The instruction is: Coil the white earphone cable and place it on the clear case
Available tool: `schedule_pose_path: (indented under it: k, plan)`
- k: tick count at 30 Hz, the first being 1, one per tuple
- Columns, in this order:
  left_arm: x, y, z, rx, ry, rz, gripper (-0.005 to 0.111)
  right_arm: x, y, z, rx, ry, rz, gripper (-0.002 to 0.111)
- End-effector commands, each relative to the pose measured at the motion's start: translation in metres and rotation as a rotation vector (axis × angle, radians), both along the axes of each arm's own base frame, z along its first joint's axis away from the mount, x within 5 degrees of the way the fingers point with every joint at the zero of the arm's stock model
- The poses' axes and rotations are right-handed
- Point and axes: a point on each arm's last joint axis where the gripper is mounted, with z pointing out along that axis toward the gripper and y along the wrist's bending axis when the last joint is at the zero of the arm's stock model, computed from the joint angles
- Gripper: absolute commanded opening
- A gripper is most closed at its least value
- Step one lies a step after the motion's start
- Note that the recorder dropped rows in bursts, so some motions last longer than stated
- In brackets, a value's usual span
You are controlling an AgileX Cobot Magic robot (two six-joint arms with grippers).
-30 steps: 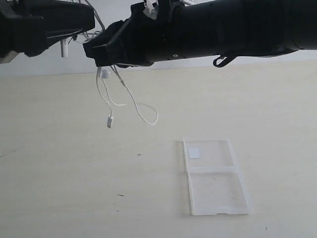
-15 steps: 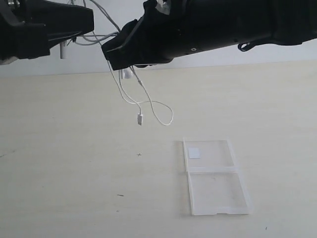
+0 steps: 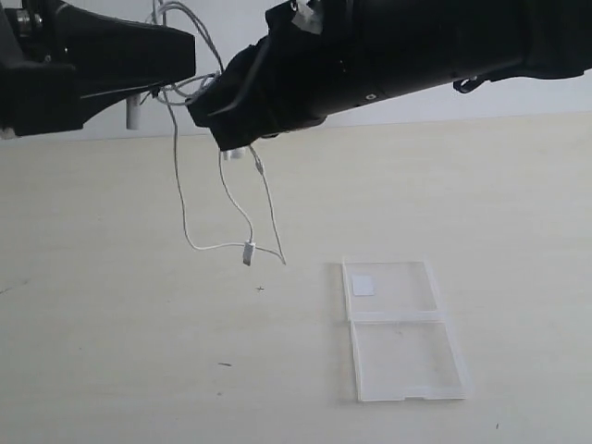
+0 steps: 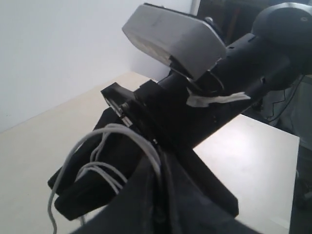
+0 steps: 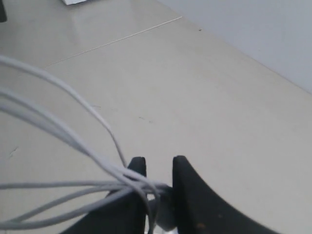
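Note:
The white earphone cable [image 3: 248, 252] hangs in the air between my two grippers, above the table's left half. Long loops droop down to a small white piece well above the tabletop. My left gripper [image 3: 191, 57] is shut, and a strand runs into its closed fingertips [image 4: 158, 168]. My right gripper [image 3: 205, 109] sits just beside it, shut on a bundle of several cable strands [image 5: 97, 187] pinched between its two black fingers [image 5: 138, 168]. The clear case [image 3: 398, 328] lies open and flat on the table to the right, with its white sticker [image 3: 363, 285] in the far half.
The pale tabletop [image 3: 111, 351] carries a few tiny dark specks [image 3: 225, 364]. A light wall [image 3: 462, 102] runs behind the table. In the left wrist view the right arm's grey wrist camera [image 4: 170, 34] looms close in front.
The right gripper has shifted right and a little lower, and the left gripper edged right. The hanging cable has lengthened, its loops dropping lower toward the table.

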Motion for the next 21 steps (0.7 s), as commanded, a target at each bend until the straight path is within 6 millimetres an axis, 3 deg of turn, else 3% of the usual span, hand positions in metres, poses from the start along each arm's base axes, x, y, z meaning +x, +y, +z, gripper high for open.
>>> schedule_pose_path:
  k: [1, 4, 12, 21]
  plan:
    - [-0.001, -0.001, 0.003, -0.032, 0.013, -0.011, 0.000, -0.006, 0.001, 0.000, -0.022, -0.022, 0.094, 0.000]
    - [-0.003, -0.002, 0.003, -0.038, 0.016, -0.027, 0.000, -0.007, 0.001, 0.000, -0.022, -0.016, 0.107, 0.007]
    - [-0.004, -0.003, 0.004, -0.043, 0.021, -0.048, 0.000, -0.008, 0.001, 0.000, -0.015, -0.005, 0.113, 0.048]
    - [-0.010, -0.008, 0.016, -0.078, 0.011, -0.135, 0.000, -0.004, 0.002, 0.005, 0.048, 0.014, 0.050, 0.052]
